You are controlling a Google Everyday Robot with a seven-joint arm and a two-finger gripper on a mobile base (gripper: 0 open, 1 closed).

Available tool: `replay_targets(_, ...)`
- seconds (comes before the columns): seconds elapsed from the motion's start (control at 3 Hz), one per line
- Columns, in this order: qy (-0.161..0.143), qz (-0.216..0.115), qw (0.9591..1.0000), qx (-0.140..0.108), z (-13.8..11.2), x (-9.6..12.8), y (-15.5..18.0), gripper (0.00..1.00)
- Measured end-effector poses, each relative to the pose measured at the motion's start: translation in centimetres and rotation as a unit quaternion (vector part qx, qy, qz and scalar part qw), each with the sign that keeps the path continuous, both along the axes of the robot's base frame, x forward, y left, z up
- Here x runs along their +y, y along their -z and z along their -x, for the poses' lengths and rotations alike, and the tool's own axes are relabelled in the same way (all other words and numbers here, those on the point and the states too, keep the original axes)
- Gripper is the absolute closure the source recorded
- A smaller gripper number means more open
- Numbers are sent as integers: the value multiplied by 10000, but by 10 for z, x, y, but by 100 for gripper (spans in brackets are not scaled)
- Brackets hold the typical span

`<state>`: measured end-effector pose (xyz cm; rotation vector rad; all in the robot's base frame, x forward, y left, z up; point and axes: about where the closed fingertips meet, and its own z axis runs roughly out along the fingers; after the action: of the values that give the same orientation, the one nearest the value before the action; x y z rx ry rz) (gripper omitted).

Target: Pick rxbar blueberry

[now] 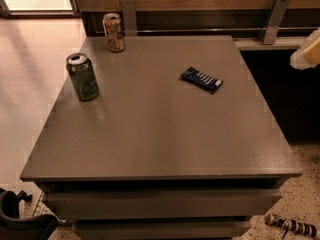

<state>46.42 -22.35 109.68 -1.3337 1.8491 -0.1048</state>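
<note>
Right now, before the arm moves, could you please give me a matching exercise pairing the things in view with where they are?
Things:
1 rxbar blueberry
2 green can
3 tan can
4 gripper

Places:
A far left corner of the table
B right edge of the view, off the table
C lying flat, right of the table's middle
D upright near the table's left edge

Pairs: 1-C, 2-D, 3-A, 4-B

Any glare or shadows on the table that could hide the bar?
Camera view: warm, dim light; bright glare on the floor top left; faint sheen on the table below the green can, none on the bar; pincer pale at right edge, off the table.
</note>
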Motion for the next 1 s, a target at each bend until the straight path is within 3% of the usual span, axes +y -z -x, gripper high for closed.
replay_targets(0.33, -9, -57, 10000, 15, -3, 1, 2, 0)
replay_targets(0.67, -48, -396, 9991, 143, -16, 7, 16, 0)
replay_targets(1.0, -101, -932, 9951, 324, -33, 8, 43, 0)
